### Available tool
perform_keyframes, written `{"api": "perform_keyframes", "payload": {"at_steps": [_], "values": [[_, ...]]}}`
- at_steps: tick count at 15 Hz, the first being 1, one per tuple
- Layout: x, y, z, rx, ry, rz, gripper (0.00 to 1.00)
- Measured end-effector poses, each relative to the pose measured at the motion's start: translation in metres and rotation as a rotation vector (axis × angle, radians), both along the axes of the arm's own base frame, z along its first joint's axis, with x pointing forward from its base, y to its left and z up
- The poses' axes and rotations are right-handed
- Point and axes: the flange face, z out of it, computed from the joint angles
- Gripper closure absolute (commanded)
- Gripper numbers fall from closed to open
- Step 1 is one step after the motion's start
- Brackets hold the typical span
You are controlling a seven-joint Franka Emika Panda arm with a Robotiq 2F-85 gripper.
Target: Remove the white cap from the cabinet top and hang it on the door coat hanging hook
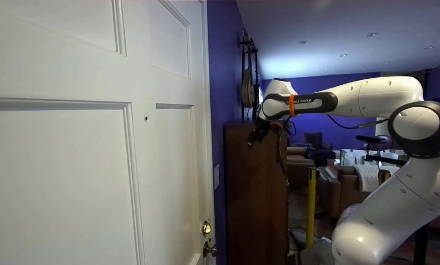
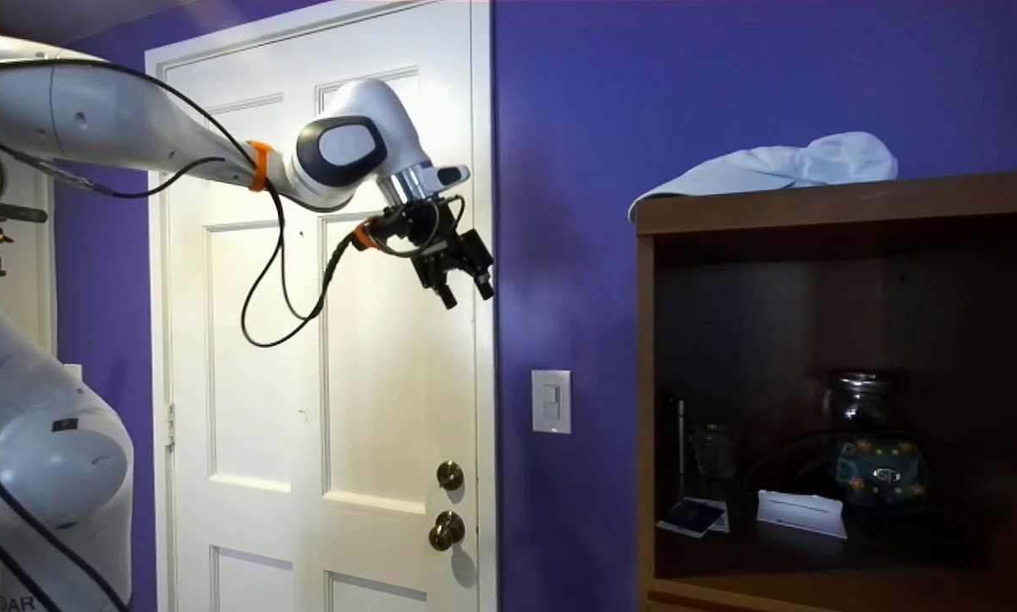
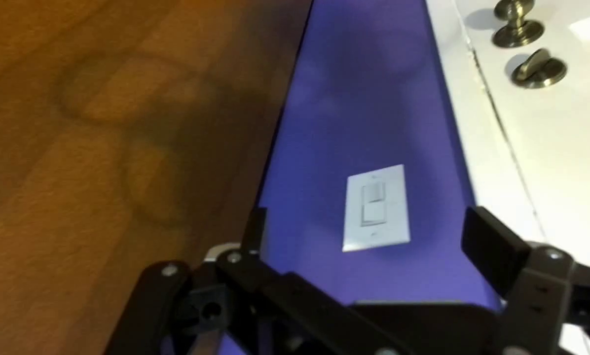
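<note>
I've got my black two-finger gripper (image 2: 467, 297) beside the tall reddish-brown wooden cabinet (image 1: 256, 206), jaws wide apart; soft white fabric cap (image 2: 772, 170) lies on cabinet's top, one end past its edge.

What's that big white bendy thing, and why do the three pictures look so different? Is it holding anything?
That is a robot arm, a machine with joints, a bit like your elbow and wrist. At its end is the gripper, which works like a hand. Two pictures come from cameras standing away from the arm. The third comes from a camera on its wrist, so the black fingers look huge, with a light switch on the purple wall beyond them. The fingers are spread apart with nothing gripped, so it isn't holding anything. In an exterior view, a floppy white cap lies on top of the brown cabinet, drooping a little over one end. The big white door shows behind the gripper there.
</note>
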Motion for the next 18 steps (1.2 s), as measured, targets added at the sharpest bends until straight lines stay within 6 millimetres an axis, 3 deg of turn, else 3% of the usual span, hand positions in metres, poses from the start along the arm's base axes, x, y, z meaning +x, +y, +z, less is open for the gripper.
{"api": "perform_keyframes", "payload": {"at_steps": [5, 11, 15, 18], "values": [[-0.019, -0.065, 0.061, -0.018, -0.131, -0.212, 0.00], [-0.041, -0.122, 0.115, -0.016, -0.254, -0.409, 0.00], [-0.049, -0.150, 0.131, 0.014, -0.323, -0.479, 0.00], [-0.045, -0.153, 0.132, 0.016, -0.327, -0.487, 0.00]]}}
